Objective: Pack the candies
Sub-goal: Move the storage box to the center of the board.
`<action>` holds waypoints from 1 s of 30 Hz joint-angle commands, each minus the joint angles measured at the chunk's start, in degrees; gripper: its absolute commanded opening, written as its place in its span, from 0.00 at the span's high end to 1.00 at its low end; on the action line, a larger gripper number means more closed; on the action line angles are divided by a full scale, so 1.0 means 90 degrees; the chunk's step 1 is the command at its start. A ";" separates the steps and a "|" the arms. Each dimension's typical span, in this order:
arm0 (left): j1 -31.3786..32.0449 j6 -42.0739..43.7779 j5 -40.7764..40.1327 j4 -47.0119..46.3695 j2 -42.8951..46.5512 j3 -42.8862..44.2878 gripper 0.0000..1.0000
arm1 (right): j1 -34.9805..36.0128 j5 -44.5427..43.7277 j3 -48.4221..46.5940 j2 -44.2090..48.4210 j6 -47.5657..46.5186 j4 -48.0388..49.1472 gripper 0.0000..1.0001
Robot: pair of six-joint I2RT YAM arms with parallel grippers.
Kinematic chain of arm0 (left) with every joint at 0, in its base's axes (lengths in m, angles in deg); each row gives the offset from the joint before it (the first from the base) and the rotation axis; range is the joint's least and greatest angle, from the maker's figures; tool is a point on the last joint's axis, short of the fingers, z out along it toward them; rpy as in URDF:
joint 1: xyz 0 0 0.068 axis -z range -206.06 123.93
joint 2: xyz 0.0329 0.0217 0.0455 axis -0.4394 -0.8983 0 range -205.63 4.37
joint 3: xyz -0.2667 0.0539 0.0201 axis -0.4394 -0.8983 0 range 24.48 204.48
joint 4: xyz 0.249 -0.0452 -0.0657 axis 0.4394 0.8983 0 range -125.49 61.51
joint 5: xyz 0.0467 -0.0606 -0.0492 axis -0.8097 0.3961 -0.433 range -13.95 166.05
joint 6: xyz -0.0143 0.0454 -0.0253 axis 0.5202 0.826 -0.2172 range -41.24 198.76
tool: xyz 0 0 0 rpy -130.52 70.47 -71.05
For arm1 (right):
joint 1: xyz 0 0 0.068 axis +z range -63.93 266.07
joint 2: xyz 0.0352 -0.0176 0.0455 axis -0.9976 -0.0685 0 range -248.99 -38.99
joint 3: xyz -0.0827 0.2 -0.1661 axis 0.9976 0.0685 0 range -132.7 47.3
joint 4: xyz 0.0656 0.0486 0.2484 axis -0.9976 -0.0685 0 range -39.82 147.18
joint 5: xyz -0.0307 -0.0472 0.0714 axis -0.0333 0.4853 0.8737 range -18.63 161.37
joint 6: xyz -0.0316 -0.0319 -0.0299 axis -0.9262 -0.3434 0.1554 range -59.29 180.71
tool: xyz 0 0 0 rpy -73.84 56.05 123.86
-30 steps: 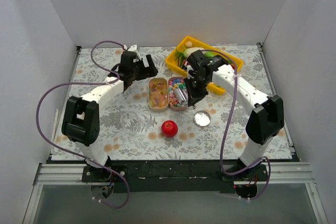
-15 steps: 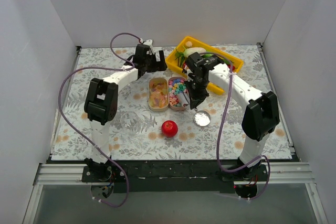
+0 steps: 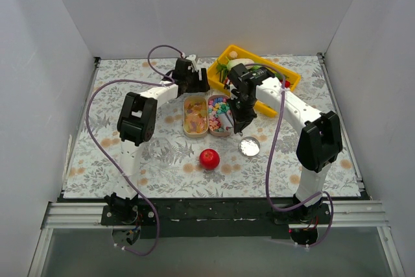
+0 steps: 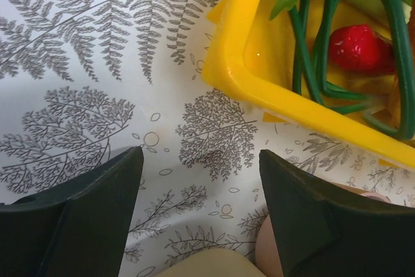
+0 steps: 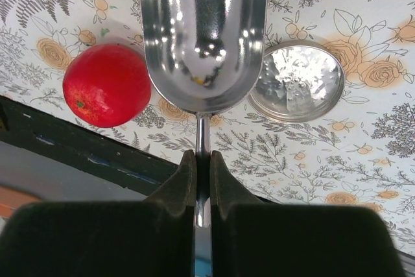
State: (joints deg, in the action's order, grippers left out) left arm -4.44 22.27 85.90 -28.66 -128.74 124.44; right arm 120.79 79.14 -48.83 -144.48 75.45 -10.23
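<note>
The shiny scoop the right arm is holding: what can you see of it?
The scoop is polished, mirror-bright metal: a deep rounded trough on a thin flat handle. The right pincer is shut on that handle. The bowl looks empty, showing only reflections. Nothing else visibly touches it; the red ball and a round metal lid lie beyond it.

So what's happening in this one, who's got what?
The right gripper is shut on the handle of a metal scoop, held above the table with the red ball and a round metal lid on either side. The scoop's bowl looks empty. The top view puts it over the right-hand one of two open tins, one holding amber candies, the other mixed coloured pieces. The left gripper is open and holds nothing, poised by the corner of the yellow tray of toy vegetables.
</note>
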 commanded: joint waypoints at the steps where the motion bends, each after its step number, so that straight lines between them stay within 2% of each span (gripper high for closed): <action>1: 0.0058 0.0153 0.0458 0.0110 -0.0091 0.0377 0.29 | -0.0010 0.0035 -0.0305 0.0003 -0.0066 -0.0058 0.99; 7: 0.0175 0.0417 0.0859 0.0149 -0.0063 0.0368 0.32 | -0.0010 0.0152 0.0047 0.0139 -0.0026 0.0176 0.99; 12: 0.0341 0.0271 0.0781 0.0091 0.0201 -0.0217 0.34 | -0.0039 0.0026 0.0155 0.0188 -0.0222 0.0333 0.99; 20: 0.0731 -0.0090 0.0586 0.0296 0.0416 -0.0852 0.43 | -0.0078 0.0103 0.0369 0.0354 -0.0057 0.0489 0.99; 26: 0.0732 -0.0061 0.0528 0.0695 0.0894 -0.1214 0.45 | -0.0039 0.0102 -0.0284 0.0335 0.0460 -0.0349 0.99; 29: 0.0741 -0.0071 0.0683 0.0979 0.1012 -0.1204 0.42 | -0.0020 0.0620 -0.0392 0.0296 0.0442 -0.0740 0.99; 30: 0.0732 -0.0090 0.0732 0.0979 0.1021 -0.1243 0.38 | -0.0001 0.0650 -0.0363 0.0344 0.0355 -0.0838 0.99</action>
State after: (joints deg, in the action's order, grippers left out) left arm 1.84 21.70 91.15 -28.35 -123.24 115.67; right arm 120.27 80.62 -49.55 -144.20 77.68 -11.52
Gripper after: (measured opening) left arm 0.570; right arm 0.077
